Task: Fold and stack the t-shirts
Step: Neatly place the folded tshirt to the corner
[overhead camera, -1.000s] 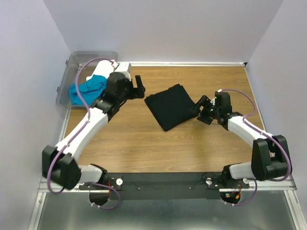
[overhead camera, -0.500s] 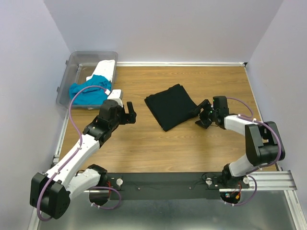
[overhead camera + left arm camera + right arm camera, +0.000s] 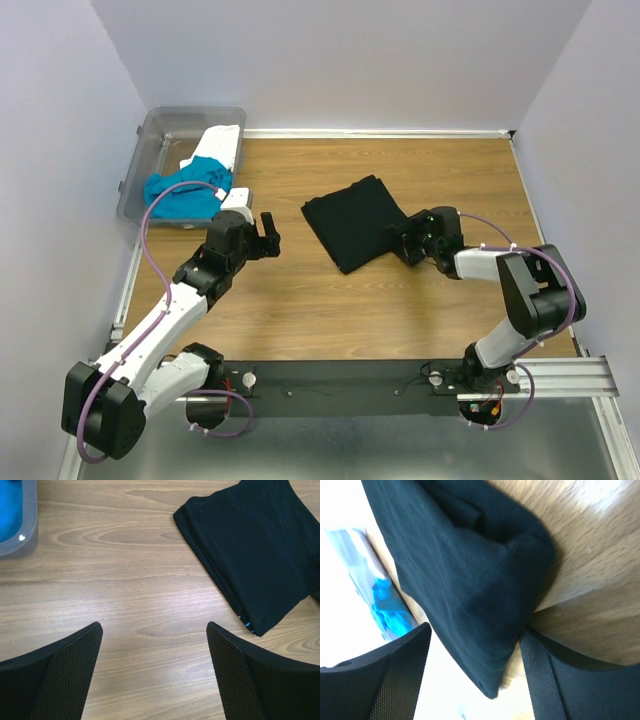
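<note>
The black t-shirt (image 3: 355,222) lies folded on the wooden table; it also shows in the left wrist view (image 3: 255,545). My right gripper (image 3: 408,243) is open at its right edge, low on the table. In the right wrist view the jaws stand wide around the shirt's bulging corner (image 3: 470,565), with the right gripper (image 3: 475,650) not closed on it. My left gripper (image 3: 268,235) is open and empty above bare wood, left of the black shirt, as the left wrist view (image 3: 152,630) shows. The turquoise t-shirt (image 3: 185,192) and the white t-shirt (image 3: 215,148) lie in the bin.
The clear plastic bin (image 3: 160,130) stands at the back left corner; its corner shows in the left wrist view (image 3: 22,527). White walls close in the table on three sides. Bare wood lies in front of the black shirt.
My left arm has come down and toward the front over the table left of the black shirt. My right gripper has come down at the black shirt's right edge.
</note>
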Controlling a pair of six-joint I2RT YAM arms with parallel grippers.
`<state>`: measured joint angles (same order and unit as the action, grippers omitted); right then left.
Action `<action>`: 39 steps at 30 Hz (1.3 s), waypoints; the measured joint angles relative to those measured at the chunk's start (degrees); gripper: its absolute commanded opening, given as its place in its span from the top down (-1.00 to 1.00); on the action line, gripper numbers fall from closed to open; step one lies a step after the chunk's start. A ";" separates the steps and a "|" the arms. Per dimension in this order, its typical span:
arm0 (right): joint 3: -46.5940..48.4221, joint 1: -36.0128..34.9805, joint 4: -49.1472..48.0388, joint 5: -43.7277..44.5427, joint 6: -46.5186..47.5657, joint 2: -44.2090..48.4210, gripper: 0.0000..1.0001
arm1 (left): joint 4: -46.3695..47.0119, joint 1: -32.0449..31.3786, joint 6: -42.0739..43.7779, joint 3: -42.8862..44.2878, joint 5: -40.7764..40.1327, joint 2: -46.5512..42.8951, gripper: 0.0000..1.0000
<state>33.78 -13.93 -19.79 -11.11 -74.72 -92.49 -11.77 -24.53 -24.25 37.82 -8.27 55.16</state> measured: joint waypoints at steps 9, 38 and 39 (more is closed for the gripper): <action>-0.11 -0.39 -1.51 5.07 -4.57 -3.23 0.99 | 0.22 0.00 -0.02 0.00 -0.09 -1.51 -0.81; 44.28 26.84 4.31 17.57 1.73 -29.94 0.99 | -0.37 0.00 -1.53 0.00 -6.03 -3.56 -0.81; 47.28 27.67 5.09 17.46 2.69 -31.67 0.99 | -0.39 0.00 -1.70 0.00 -6.75 -3.58 -0.80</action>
<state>81.06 13.74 -14.70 6.35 -72.03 -124.16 -12.16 -24.53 -25.96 37.82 -15.03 51.57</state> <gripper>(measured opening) 0.022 0.904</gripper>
